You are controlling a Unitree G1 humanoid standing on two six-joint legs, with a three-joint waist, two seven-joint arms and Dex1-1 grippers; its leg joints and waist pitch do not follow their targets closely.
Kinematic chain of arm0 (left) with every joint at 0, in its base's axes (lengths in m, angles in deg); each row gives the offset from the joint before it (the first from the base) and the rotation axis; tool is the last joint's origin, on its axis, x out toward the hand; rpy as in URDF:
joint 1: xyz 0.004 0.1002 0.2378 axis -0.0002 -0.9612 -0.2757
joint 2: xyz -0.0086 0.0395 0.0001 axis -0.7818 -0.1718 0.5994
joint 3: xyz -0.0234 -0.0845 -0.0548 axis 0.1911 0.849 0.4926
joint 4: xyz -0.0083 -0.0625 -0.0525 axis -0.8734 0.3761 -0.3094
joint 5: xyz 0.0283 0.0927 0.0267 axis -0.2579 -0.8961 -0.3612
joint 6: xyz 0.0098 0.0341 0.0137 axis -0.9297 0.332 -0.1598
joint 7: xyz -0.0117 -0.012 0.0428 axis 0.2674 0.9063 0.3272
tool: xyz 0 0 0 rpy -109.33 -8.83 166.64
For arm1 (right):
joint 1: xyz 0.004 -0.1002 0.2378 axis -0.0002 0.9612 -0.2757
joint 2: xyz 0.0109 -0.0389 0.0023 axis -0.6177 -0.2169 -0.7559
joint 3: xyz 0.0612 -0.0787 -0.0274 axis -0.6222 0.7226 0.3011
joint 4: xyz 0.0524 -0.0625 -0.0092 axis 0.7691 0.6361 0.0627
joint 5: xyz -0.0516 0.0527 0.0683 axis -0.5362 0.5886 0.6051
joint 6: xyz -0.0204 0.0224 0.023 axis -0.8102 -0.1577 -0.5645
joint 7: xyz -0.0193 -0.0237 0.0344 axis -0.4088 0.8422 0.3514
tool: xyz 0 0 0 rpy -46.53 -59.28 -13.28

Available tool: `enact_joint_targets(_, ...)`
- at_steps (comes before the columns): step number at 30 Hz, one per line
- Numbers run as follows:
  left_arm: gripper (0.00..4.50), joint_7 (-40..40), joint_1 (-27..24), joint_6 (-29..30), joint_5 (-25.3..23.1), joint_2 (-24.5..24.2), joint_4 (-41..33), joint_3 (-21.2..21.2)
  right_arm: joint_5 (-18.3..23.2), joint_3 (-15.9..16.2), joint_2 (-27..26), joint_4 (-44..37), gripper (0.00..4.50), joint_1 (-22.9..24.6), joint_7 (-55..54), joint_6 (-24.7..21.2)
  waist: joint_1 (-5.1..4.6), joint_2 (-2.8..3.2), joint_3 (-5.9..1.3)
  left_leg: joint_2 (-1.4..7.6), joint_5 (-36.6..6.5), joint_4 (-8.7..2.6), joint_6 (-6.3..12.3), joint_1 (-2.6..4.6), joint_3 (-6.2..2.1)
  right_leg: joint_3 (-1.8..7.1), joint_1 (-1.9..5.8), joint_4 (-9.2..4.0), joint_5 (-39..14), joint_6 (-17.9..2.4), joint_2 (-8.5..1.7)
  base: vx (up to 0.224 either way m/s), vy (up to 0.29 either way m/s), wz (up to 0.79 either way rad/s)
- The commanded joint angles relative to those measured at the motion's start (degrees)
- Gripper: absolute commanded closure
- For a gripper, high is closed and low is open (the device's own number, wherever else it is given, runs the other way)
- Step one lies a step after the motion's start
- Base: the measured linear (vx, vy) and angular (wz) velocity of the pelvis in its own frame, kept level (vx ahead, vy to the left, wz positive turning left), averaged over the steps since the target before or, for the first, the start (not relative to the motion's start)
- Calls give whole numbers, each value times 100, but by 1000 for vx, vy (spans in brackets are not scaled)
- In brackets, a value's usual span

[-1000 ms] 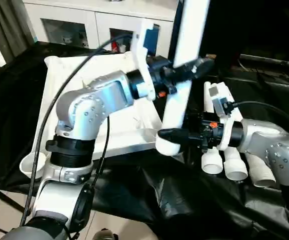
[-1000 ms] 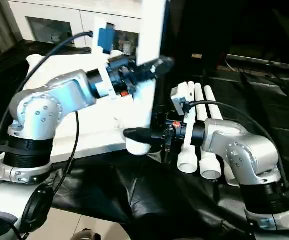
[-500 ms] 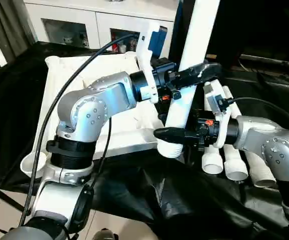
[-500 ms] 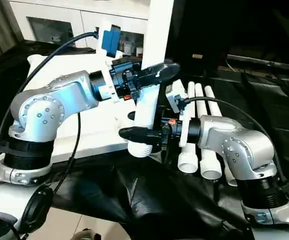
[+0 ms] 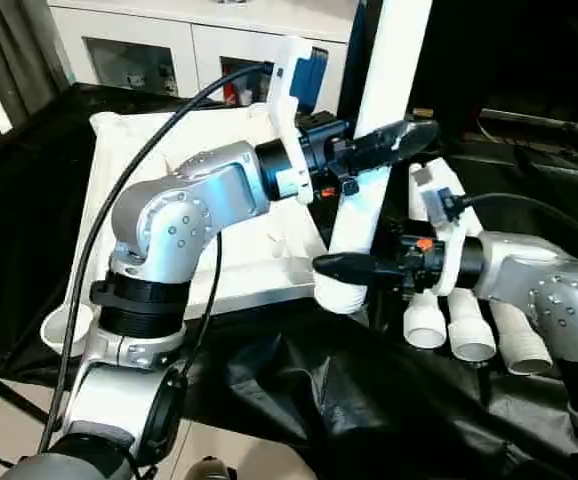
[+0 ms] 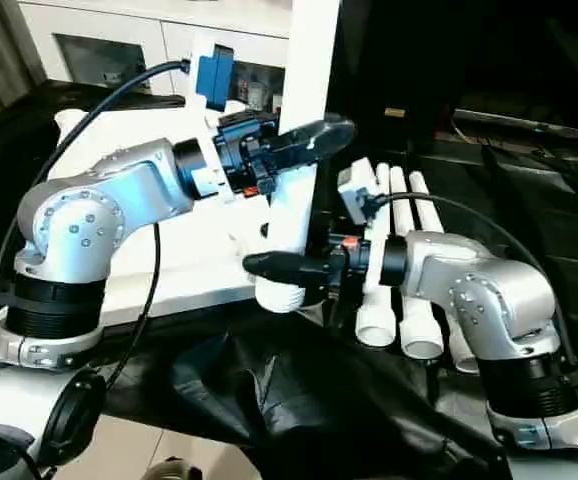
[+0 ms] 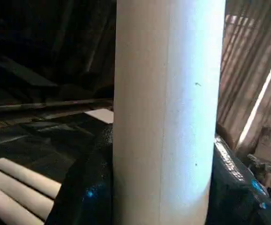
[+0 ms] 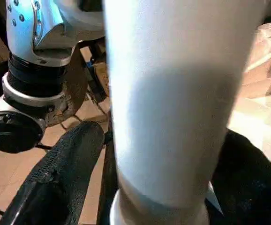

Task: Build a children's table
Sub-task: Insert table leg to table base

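Tabletop lies flat on the black-draped counter, raised rim up, round socket at its near left corner. Judged rigid moulded plastic, light for its size, broad; best left lying and used as the fixed base.

Held leg: long white tapered tube, near upright and slightly tilted, its wide lower end at the tabletop's near right corner. Whether that end is already seated in a socket cannot be told. Judged hollow, stiff and light, with a smooth, probably slippery wall and round section, so it could twist or slide in a loose pinch. A tall tube levers hard about a single grip; two holds well apart along it suit it better, one low near the wide end to steer, one higher up to steady.

Three spare legs lie side by side on the counter just right of the held leg, open ends toward the robot. Same handling; round, so likely to roll if nudged.

Left gripper: jaws part-way open, closed around the leg's mid-section; left wrist view has a black finger on each side against the tube.

Right gripper: jaws wider, loosely around the leg just above its wide end; right wrist view has fingers flanking the tube.
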Motion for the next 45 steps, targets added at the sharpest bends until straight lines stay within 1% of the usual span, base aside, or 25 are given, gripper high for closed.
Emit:
enact_joint_targets(1, 266, 80, -26, 32, 62, -35, -113, -1, 93, -87, 42, 34, 140, -23, 40, -53, 28, -19, -476, 53, -970, -363, -77, 96, 7, 160, 320, -392, -1203, -1101, -328, 0, 0, 0)
enact_joint_targets(2, 266, 84, -27, 33, 60, -36, -113, -2, 93, -87, 45, 35, 153, -26, 46, -52, 26, -20, -476, 53, -968, -363, -79, 93, 6, 161, 324, -392, -1210, -1093, -328, 0, 0, 0)
enact_joint_targets(3, 266, 86, -27, 33, 61, -36, -113, -3, 92, -89, 47, 38, 153, -28, 47, -51, 27, -20, -477, 55, -961, -364, -78, 93, 5, 161, 326, -390, -1207, -1089, -330, 0, 0, 0)
enact_joint_targets(8, 266, 119, -24, 30, 65, -41, -114, -13, 79, -94, 58, 47, 207, -35, 64, -65, 27, -22, -481, 56, -920, -359, -68, 96, 8, 162, 323, -385, -1147, -1101, -328, 0, 0, 0)
enact_joint_targets(9, 266, 124, -21, 26, 65, -42, -110, -16, 72, -89, 62, 47, 207, -37, 68, -67, 27, -22, -480, 56, -925, -361, -68, 94, 7, 162, 325, -383, -1152, -1103, -329, 0, 0, 0)
enact_joint_targets(10, 266, 128, -20, 24, 64, -42, -109, -17, 68, -88, 64, 49, 221, -38, 73, -68, 26, -27, -481, 58, -935, -359, -66, 100, 9, 162, 323, -383, -1157, -1104, -328, 0, 0, 0)
enact_joint_targets(12, 266, 149, -21, 28, 71, -38, -110, -33, 65, -81, 56, 55, 241, -48, 78, -74, 25, -34, -482, 56, -905, -358, -57, 89, 9, 164, 330, -382, -1125, -1105, -330, 0, 0, 0)
enact_joint_targets(16, 266, 163, -46, 44, 86, -25, -142, -73, 64, -74, 49, 62, 253, -57, 83, -74, 27, -32, -478, 56, -923, -359, -61, 94, 10, 163, 324, -383, -1167, -1103, -330, 0, 0, 0)
enact_joint_targets(25, 266, 168, -74, 1, 38, -12, -181, -123, 116, -72, 66, 21, 257, -44, 178, -114, 31, -35, -483, 58, -883, -355, -47, 92, 10, 164, 328, -381, -1178, -1084, -333, 0, 0, 0)
enact_joint_targets(26, 231, 185, -74, -58, -17, -29, -192, -154, 111, -72, 65, 23, 257, -45, 175, -111, 31, -33, -485, 59, -872, -353, -43, 91, 11, 165, 326, -378, -1151, -1089, -333, 0, 0, 0)
enact_joint_targets(27, 210, 118, -62, -77, -70, -17, -175, -160, 106, -73, 67, 24, 257, -43, 176, -107, 30, -34, -483, 58, -874, -357, -43, 88, 8, 164, 327, -380, -1154, -1088, -332, 0, 0, 0)
enact_joint_targets(28, 210, 60, -49, -46, -35, 23, -130, -108, 99, -75, 66, 26, 257, -41, 174, -100, 27, -31, -480, 57, -889, -355, -48, 90, 11, 164, 325, -379, -1160, -1088, -329, 0, 0, 0)
enact_joint_targets(29, 196, 38, -39, 51, 64, 56, -87, -44, 95, -76, 64, 25, 257, -37, 173, -96, 27, -27, -485, 55, -895, -349, -48, 91, 14, 165, 329, -379, -1148, -1097, -329, 0, 0, 0)
enact_joint_targets(30, 196, 20, -30, 170, 180, 85, -45, 29, 87, -77, 62, 25, 257, -30, 172, -86, 29, -38, -486, 54, -872, -348, -45, 86, 14, 164, 334, -373, -1119, -1110, -331, 0, 0, 0)
enact_joint_targets(31, 194, 20, -30, 170, 180, 85, -45, 29, 87, -77, 62, 25, 257, -30, 172, -86, 31, -35, -484, 53, -870, -349, -43, 88, 14, 163, 330, -375, -1122, -1119, -331, 0, 0, 0)
enact_joint_targets(32, 165, -2, -26, 149, 144, 89, -19, 29, 78, -77, 60, 19, 257, -20, 182, -77, 32, -32, -483, 51, -882, -348, -39, 88, 13, 162, 328, -380, -1145, -1125, -329, 0, 0, 0)
enact_joint_targets(33, 165, -10, -24, 136, 124, 89, -7, 24, 77, -77, 61, 14, 257, -14, 186, -74, 30, -33, -481, 54, -895, -350, -38, 90, 11, 161, 327, -383, -1165, -1117, -328, 0, 0, 0)
enact_joint_targets(34, 154, -10, -24, 136, 124, 89, -7, 24, 77, -77, 61, 14, 257, -14, 186, -74, 31, -33, -482, 54, -901, -351, -36, 91, 11, 162, 328, -385, -1187, -1102, -329, 0, 0, 0)
enact_joint_targets(36, 151, -127, 12, -60, -81, 89, 100, -6, 66, -77, 62, 15, 258, -10, 196, -61, 30, -31, -482, 56, -911, -354, -37, 90, 6, 161, 329, -391, -1199, -1078, -326, 0, 0, 0)
enact_joint_targets(37, 139, -127, 12, -60, -81, 89, 100, -6, 66, -77, 62, 15, 258, -10, 196, -61, 28, -31, -482, 57, -907, -353, -35, 88, 7, 162, 332, -393, -1193, -1067, -326, 0, 0, 0)
enact_joint_targets(39, 111, -258, 53, -257, -212, 137, 223, 54, 52, -76, 63, 22, 258, -10, 202, -47, 31, -30, -486, 56, -891, -351, -33, 88, 5, 162, 332, -392, -1177, -1044, -327, 0, 0, 0)
enact_joint_targets(40, 109, -267, 56, -265, -215, 142, 230, 61, 51, -76, 63, 23, 258, -10, 202, -47, 32, -34, -488, 52, -890, -349, -37, 90, 9, 163, 332, -392, -1174, -1045, -327, 0, 0, 0)
enact_joint_targets(42, 112, -259, 62, -337, -108, 205, 238, 212, 32, -86, 57, 27, 259, -6, 179, -28, 33, -34, -492, 53, -857, -346, -30, 85, 8, 162, 336, -387, -1115, -1076, -330, 0, 0, 0)
enact_joint_targets(44, 112, -198, -3, -400, 194, 342, 124, 444, 9, -137, 9, 55, 259, 4, 96, 25, 42, -44, -494, 52, -815, -340, -20, 79, 12, 161, 342, -374, -1005, -1174, -339, 0, 0, 0)
enact_joint_targets(45, 112, -196, -81, -496, 476, 522, 57, 669, 21, -208, -67, 81, 259, 10, 10, 74, 43, -51, -494, 51, -809, -336, -20, 76, 16, 163, 345, -367, -976, -1208, -343, 0, 0, 0)
